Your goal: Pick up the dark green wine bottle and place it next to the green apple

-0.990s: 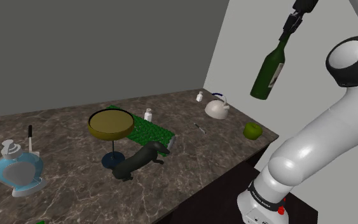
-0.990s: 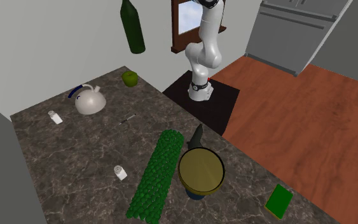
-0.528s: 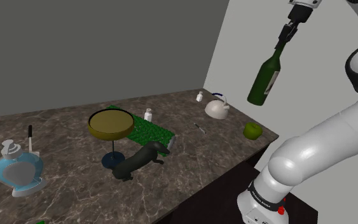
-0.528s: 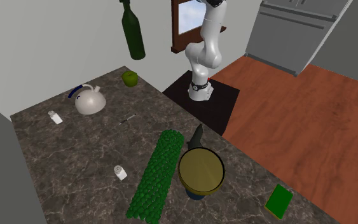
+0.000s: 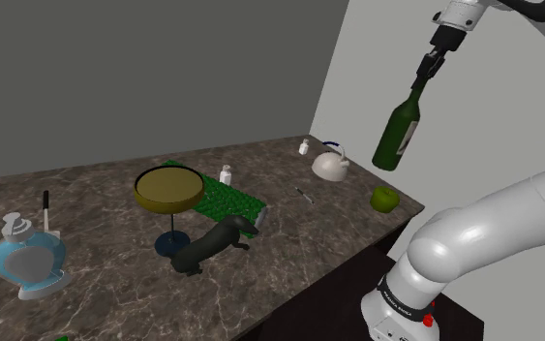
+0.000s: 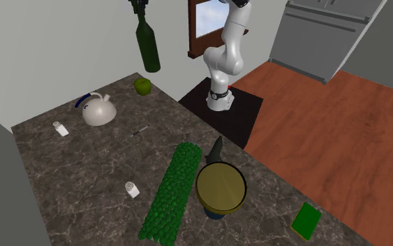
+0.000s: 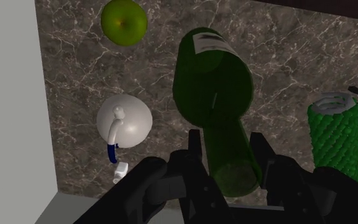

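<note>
I had the gripper clamped on the neck of the dark green wine bottle, and the wrist view showed one black finger pressed against each side of it. The bottle hung neck-up high above the tabletop, touching nothing, and in the shoulder view it looked to lean slightly. It was over the corner by the pale wall. Looking down along it in the wrist view, the green apple lay on the dark veined surface past the bottle's base, near the wall. The white kettle stood off to one side, apart from both.

I judged the pick to be done and the carry under way, with the placing not yet begun. The next move called for bringing the base over a bare patch just beside the apple, on the side away from the kettle, and then lowering steadily. The apple sat near the tabletop's edge, so there was little room to spare. Held only by the neck, the bottle could land on the rim of its base and tip. I meant to let go only once it stood flat.
</note>
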